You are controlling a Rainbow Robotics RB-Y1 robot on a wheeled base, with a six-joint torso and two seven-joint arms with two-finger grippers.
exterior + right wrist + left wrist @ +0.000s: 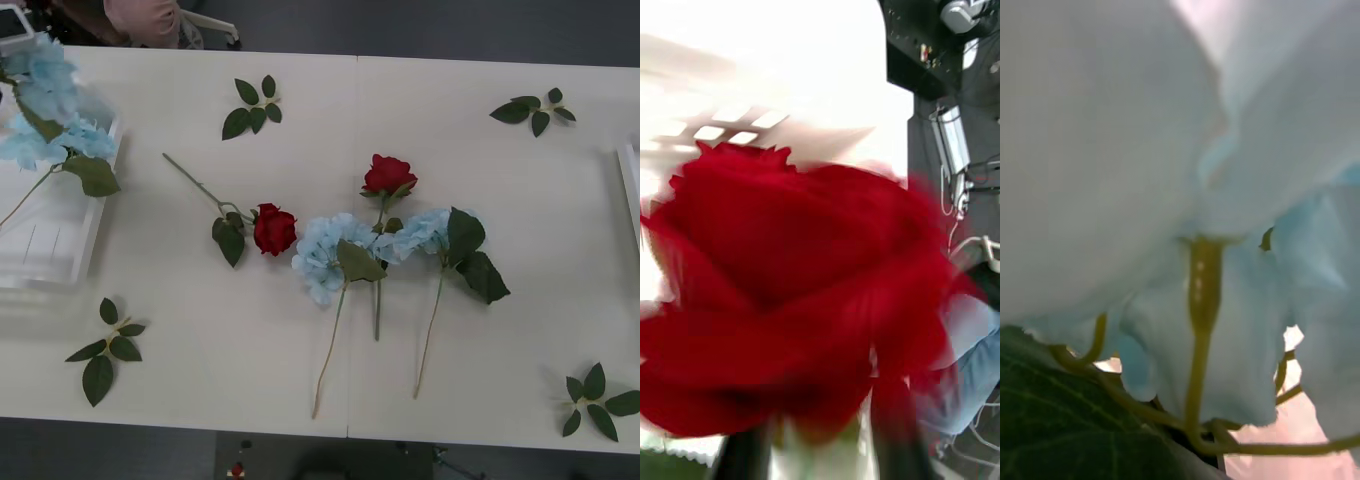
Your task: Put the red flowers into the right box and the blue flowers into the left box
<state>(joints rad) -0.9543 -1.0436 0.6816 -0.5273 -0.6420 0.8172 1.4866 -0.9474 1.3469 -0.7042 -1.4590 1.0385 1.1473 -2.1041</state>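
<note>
**A:** Where do we find the flowers?

**B:** On the white desk (300, 380) two red roses (274, 229) and two blue hydrangea clusters (320, 255) lie mid-desk. One rose stem runs between the two clusters and touches them. More blue hydrangea (45, 110) sits over the far end of the left box (60, 260), a white slotted tray at the desk's left edge. Some of it is held above.

**A:** And the pincers?

**B:** In the right wrist view a third red rose head (790, 285) sits very close to the lens, so we judge the right pincer is carrying it toward the right box (630, 180), whose white rim shows at the desk's right edge. In the left wrist view pale blue petals (1097, 150) and a green leaf (1060, 420) are just as close. We cannot tell whether either pincer is apart or together.

**A:** What surrounds them?

**B:** Four loose leaf sprigs (252, 106) lie near the corners, a seam crosses the desk, and dark floor lies beyond
</note>
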